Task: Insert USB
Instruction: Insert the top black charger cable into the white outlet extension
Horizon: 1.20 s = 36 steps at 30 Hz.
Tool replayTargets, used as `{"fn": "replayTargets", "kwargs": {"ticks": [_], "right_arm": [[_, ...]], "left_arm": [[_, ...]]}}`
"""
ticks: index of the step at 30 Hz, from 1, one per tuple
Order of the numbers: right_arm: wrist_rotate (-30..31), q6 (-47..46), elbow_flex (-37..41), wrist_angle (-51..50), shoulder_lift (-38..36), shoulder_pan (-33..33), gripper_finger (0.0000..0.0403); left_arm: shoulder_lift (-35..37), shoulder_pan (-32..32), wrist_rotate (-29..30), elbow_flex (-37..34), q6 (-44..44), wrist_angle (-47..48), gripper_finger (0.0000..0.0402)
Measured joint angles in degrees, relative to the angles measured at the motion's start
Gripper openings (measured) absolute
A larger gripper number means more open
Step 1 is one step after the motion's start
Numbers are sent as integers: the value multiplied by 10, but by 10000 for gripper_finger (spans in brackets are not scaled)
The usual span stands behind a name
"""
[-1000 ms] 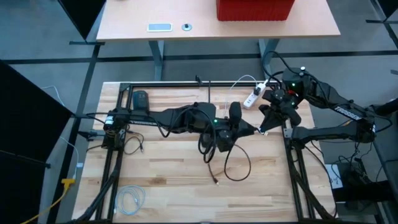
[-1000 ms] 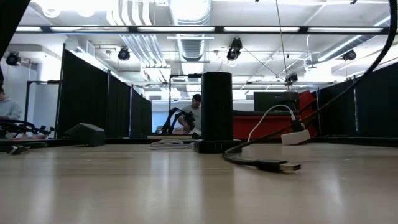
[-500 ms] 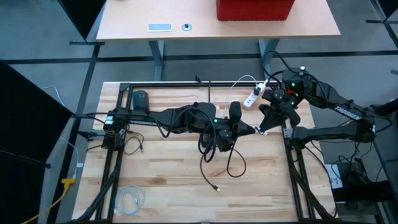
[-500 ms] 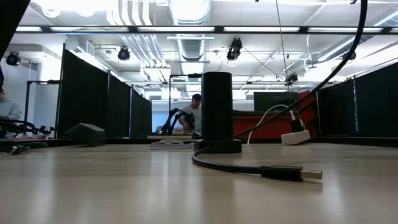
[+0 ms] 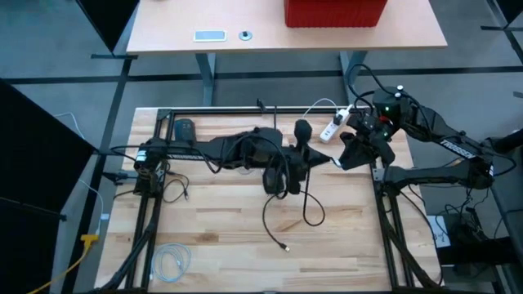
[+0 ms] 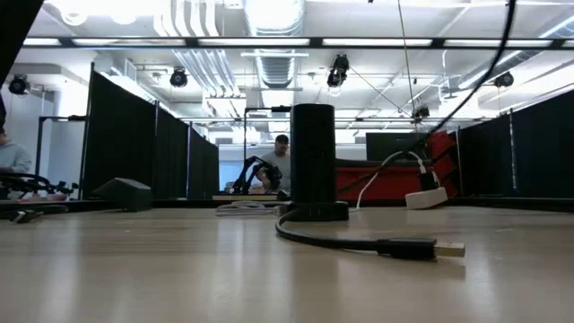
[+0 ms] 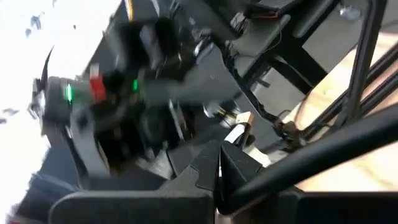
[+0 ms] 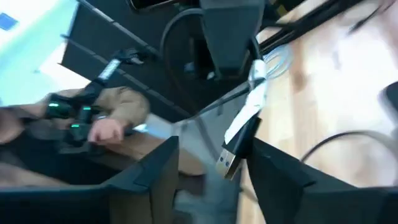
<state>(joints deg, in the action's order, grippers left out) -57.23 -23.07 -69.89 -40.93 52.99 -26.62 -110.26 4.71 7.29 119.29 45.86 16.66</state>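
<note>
A black USB cable (image 5: 309, 208) lies in loops mid-table, and its free plug (image 5: 283, 246) rests flat on the wood (image 6: 421, 248). One strand rises off the table toward the arms. My left gripper (image 5: 317, 161) is raised over the table's middle, shut, pointing toward my right arm. A second small plug (image 8: 231, 154) with a metal end sticks out beyond it. My right gripper (image 5: 341, 161) faces it, open, with a finger on each side of that plug and apart from it. A black cylinder (image 6: 313, 157) stands upright on its base at the far side. My left gripper is shut on the USB cable just behind the small plug (image 7: 239, 127). Its own shut fingers (image 7: 217, 177) hide the place of contact. The plug juts out past the fingertips, lifted clear of the table, and the cable hangs slack below to the loops.
A white power strip (image 5: 331, 129) with its white cord lies near the far edge by my right arm (image 6: 421, 197). A black wedge-shaped device (image 5: 186, 129) sits far left. A coiled pale cable (image 5: 173, 261) lies at the near left. Bare wood is open near the middle and right.
My left arm has moved toward the far edge and risen a little, carrying the cable's held end with it. The loops on the table have been dragged and narrowed. The free plug has slid a short way toward the near edge and still lies flat.
</note>
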Motion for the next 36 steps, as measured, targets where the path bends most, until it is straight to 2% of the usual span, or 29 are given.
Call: {"fn": "replayTargets", "kwargs": {"ticks": [9, 10, 16, 18, 23, 36], "right_arm": [[72, 135, 0, -6, -5, -55, 185], [99, 160, 0, -8, -7, -61, 188], [347, 309, -13, -8, -12, -70, 189], [391, 338, -29, -7, -6, -70, 189], [469, 361, -63, -2, 11, -71, 190], [621, 245, -50, 28, 51, -104, 166]], "left_arm": [[38, -26, 9, 1, -238, 85, 0], [44, -28, 8, 1, -261, 93, 0], [67, -53, -6, -1, -344, 152, 0], [70, -74, -36, -1, -360, 159, 0], [70, -140, -166, -4, -375, 156, 0], [68, -323, -386, -144, -380, -22, 0]]}}
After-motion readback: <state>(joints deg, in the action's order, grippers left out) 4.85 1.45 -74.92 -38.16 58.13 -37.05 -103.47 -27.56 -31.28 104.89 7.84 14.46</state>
